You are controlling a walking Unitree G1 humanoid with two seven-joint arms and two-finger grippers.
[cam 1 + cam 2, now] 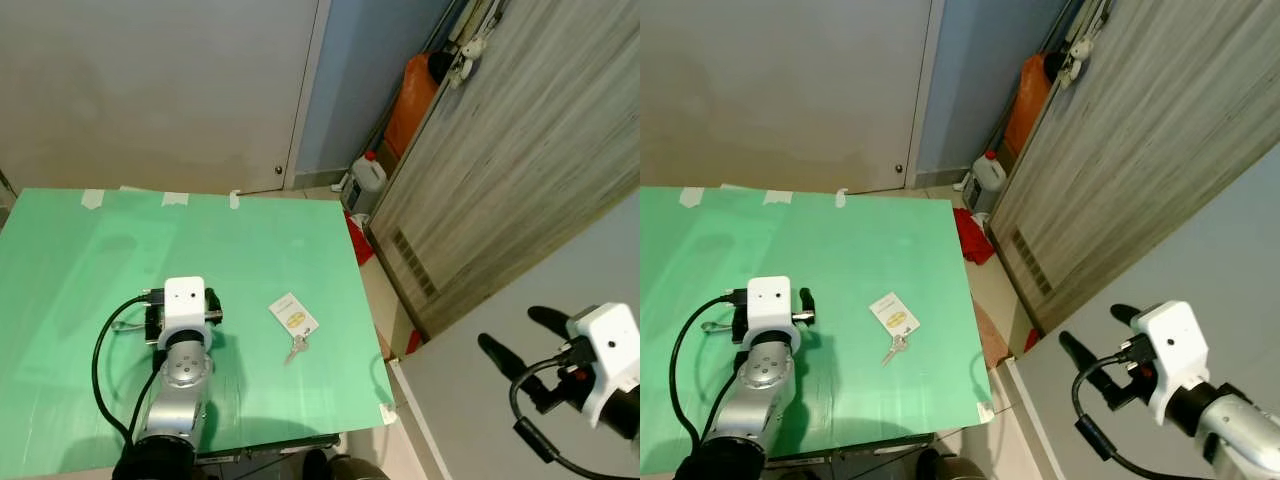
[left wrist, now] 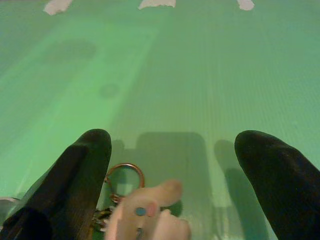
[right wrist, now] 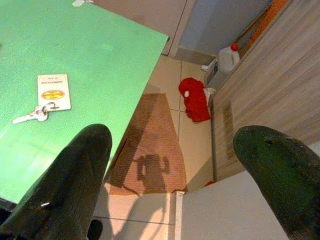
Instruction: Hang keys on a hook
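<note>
your left pincer (image 2: 170,165) hovers low over the green counter (image 1: 250,250), its two black fingers (image 2: 82,165) spread apart and holding nothing. just beneath it lie a copper key ring (image 2: 125,175) and a pale keychain charm (image 2: 150,212), close to one finger. a second set, a silver key (image 1: 297,347) on a white tag (image 1: 293,314), rests near the counter's right edge, well apart from that pincer. your right pincer (image 3: 170,165) hangs open beyond the edge, above the tiled floor (image 3: 195,135) and a red cloth (image 3: 195,100). no hook can be made out with certainty. the risk: closing on the thin ring, which lies flat, may let the fingers skid over it or nudge the bunch away; picking the wrong set is also possible.
</note>
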